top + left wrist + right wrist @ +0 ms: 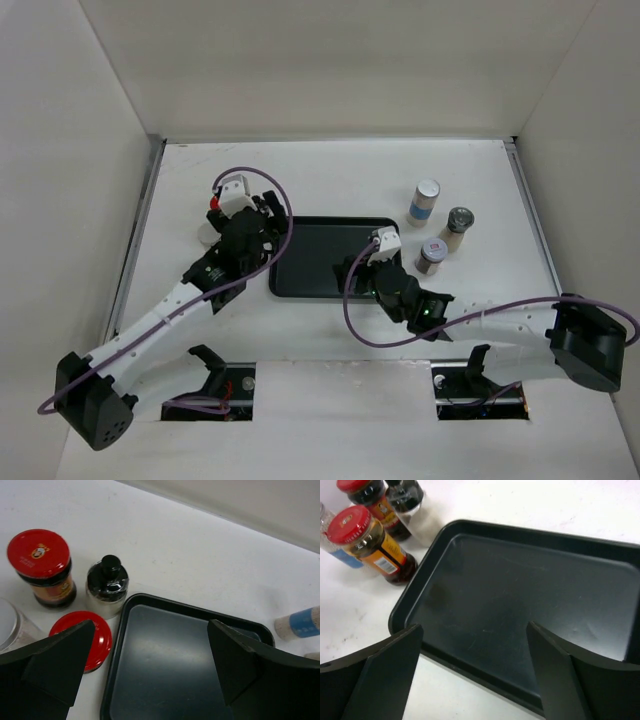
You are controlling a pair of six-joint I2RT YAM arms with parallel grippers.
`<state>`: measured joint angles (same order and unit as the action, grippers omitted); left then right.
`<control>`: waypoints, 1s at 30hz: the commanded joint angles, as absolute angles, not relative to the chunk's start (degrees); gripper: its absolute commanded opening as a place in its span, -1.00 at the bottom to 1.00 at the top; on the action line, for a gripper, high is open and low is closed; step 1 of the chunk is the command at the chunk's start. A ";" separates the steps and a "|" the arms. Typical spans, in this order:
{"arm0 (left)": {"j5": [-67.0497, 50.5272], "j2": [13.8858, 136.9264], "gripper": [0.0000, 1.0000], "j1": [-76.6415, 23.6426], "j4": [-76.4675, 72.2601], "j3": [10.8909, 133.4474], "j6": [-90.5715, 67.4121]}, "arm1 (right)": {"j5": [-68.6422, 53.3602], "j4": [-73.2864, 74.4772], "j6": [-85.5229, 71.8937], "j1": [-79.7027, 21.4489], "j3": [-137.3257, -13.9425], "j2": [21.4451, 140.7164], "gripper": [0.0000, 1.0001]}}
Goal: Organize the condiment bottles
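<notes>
Elbows bent, we reach 2 arms midway up the worktop; left gripper [149, 672] and right gripper [472, 675] gape empty, near the smooth, round-cornered black tray [305, 260].

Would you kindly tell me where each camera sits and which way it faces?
Top: above and behind the bases, looking down at the table; both arms show.
Left wrist: on the left arm, facing the tray's left end and red-capped jars; own fingers below.
Right wrist: on the right arm, facing left across the tray; own fingers below.
Shared: tray and red-capped jars.
</notes>
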<state>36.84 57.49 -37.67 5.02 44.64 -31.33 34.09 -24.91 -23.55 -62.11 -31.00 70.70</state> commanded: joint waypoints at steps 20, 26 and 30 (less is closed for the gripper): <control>50.10 45.87 0.05 -22.81 18.00 44.56 -32.34 | 32.78 -28.92 -23.91 -62.45 -30.06 68.29 -0.40; 45.20 51.49 0.68 -19.21 22.76 44.38 -35.24 | 32.78 -29.53 -23.64 -62.36 -30.50 69.96 0.21; 38.59 57.47 0.70 -16.48 19.53 45.09 -34.54 | 32.35 -29.53 -23.91 -62.44 -30.85 71.45 0.28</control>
<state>43.70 55.22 -17.65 20.84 44.66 -34.15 33.12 -26.26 -23.79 -62.24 -30.00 70.72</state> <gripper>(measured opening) 0.845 0.635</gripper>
